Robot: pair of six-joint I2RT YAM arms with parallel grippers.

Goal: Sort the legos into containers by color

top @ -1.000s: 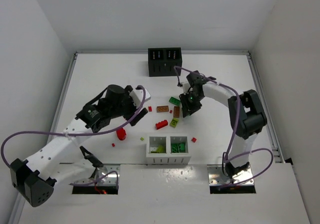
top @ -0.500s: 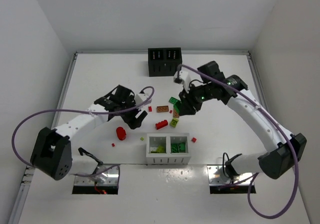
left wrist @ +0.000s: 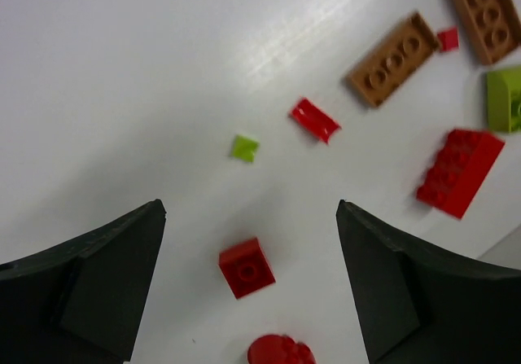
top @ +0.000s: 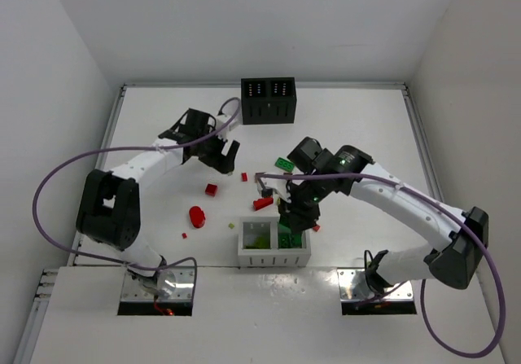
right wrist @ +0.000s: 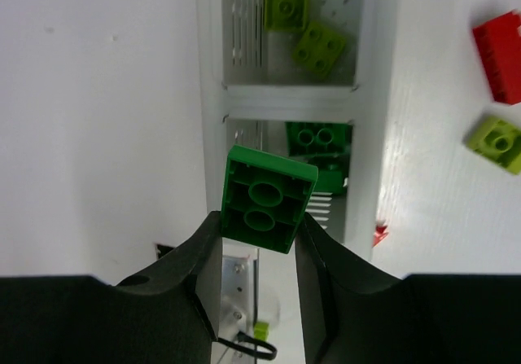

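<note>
- The white box (top: 274,260) sits nearest the arm bases. Its left compartment holds lime bricks (right wrist: 297,22) and its right one holds dark green bricks (right wrist: 313,140).
- The right claw (right wrist: 262,217) pinches a dark green brick (right wrist: 267,197) by two opposite sides, with the hollow underside facing the wrist camera. We see it hanging over the right compartment.
- On the surface (top: 366,136), a small red chip (top: 316,228) lies near the box's far right corner, at about 2 o'clock.
- A red brick (top: 262,203) lies just beyond the box at 12 o'clock, and a red round piece (top: 197,216) lies at 10 o'clock.
- Farther out at 10 o'clock is a red square brick (top: 211,190).
- The left claw (top: 218,155) hovers beyond that square brick, spread wide with nothing between its fingers. Its wrist view looks down on the square brick, a lime chip (left wrist: 243,147) and two brown plates (left wrist: 395,59).
- A green brick (top: 283,164) lies at 12 o'clock from the white box, well apart from it.
- The black box (top: 267,113) stands farthest, at 12 o'clock by the far edge. We cannot see what is inside it.
</note>
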